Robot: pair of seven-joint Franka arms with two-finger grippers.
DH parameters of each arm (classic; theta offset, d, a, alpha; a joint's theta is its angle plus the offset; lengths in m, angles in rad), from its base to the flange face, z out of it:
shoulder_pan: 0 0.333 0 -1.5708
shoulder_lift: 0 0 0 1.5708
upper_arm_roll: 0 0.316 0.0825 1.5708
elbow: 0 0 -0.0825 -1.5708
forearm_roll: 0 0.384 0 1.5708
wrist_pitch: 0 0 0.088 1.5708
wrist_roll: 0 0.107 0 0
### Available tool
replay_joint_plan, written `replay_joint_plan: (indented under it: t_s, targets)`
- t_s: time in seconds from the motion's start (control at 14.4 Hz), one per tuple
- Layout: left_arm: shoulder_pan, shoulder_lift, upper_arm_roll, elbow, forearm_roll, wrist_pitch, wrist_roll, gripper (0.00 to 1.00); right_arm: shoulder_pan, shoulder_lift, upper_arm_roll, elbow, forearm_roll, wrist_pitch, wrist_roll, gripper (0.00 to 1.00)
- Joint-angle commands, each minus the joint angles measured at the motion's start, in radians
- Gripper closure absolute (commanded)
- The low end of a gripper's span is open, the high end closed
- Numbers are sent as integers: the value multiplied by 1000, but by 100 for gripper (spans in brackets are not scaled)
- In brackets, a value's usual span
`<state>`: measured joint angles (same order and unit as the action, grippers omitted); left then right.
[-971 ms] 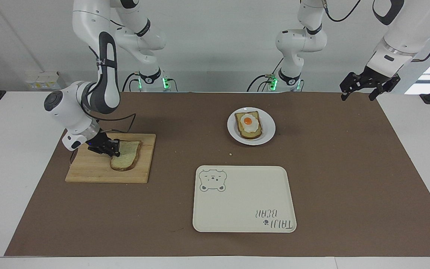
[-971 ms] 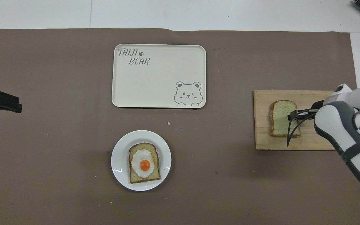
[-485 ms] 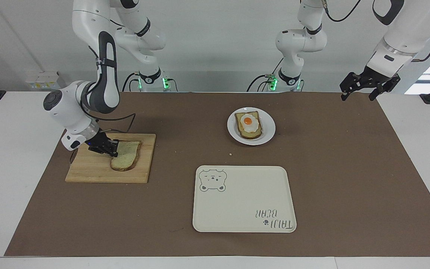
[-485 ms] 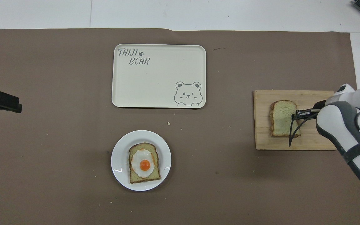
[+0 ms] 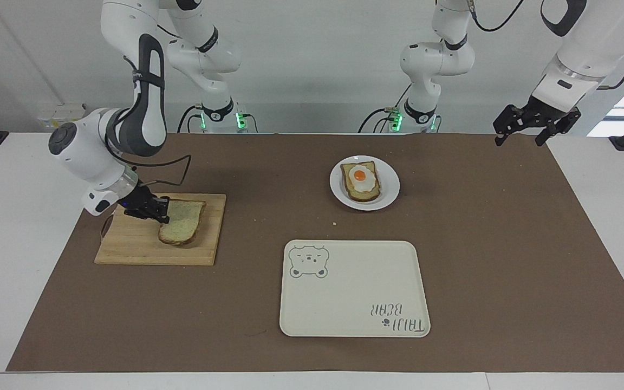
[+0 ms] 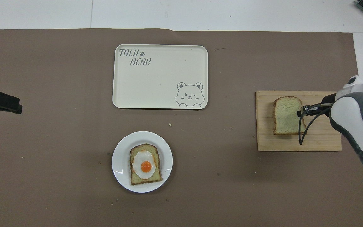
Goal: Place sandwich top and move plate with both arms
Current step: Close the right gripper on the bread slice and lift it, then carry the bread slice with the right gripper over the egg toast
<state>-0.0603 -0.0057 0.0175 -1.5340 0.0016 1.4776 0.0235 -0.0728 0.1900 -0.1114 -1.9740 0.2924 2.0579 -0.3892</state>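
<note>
My right tool [image 5: 161, 210] grips the sandwich top [image 5: 182, 229] by its edge over the cutting board [image 5: 128, 250], the plate [image 5: 389, 187] lying toward the left arm's end (left tool [image 5: 535, 125] waits, spread wide).

A brown mat [image 5: 480, 260] covers the white table [image 5: 8, 227]. On it lie a wooden cutting board [image 5: 144, 252] at the right arm's end, a white plate [image 5: 390, 187] nearer the robots, and a cream tray [image 5: 352, 295] farther out.
</note>
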Motion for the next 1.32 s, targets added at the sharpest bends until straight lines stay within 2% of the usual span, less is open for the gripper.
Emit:
replay_joint_plan:
  t_s: [0.0, 0.21, 0.55, 1.25]
  targets:
    - [4, 1, 1, 8, 0, -16, 9, 0, -4, -30, 10, 38, -1, -93, -30, 100]
    - [4, 1, 1, 8, 0, -16, 9, 0, 22, -38, 12, 78, 5, -179, -20, 100]
    - [4, 1, 1, 8, 0, -16, 9, 0, 122, -49, 13, 78, 17, -196, 16, 100]
    - [2, 1, 1, 8, 0, -14, 9, 0, 465, -61, 22, 75, 22, -104, 438, 100]
